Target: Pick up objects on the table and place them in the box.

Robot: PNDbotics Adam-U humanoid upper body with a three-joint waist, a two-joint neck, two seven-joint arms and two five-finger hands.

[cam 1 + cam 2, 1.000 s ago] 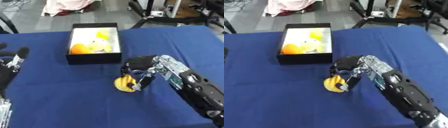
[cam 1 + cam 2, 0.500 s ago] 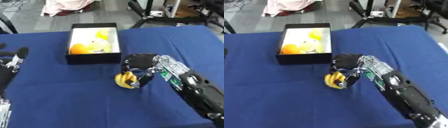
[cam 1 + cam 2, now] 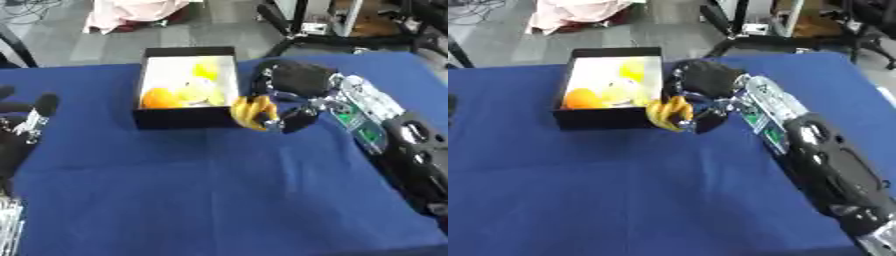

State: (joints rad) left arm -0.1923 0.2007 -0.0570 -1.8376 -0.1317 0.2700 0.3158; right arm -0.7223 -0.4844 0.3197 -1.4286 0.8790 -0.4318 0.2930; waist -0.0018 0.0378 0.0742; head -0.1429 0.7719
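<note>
Yellow banana bunch [image 3: 255, 112] within right robot hand [image 3: 293, 92]

Grey floor [image 3: 105, 42], black chair legs [image 3: 289, 42]

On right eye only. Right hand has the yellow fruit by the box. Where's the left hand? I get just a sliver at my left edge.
Observer: Left hand shows at the left edge of the left eye view, over the blue table, well left of the box.
Operator: Holding anything?
Observer: No. Its fingers point forward, relaxed, nothing in them.
Operator: Anything else there?
Observer: A silver part in the bottom left corner; can't tell what it is.
</note>
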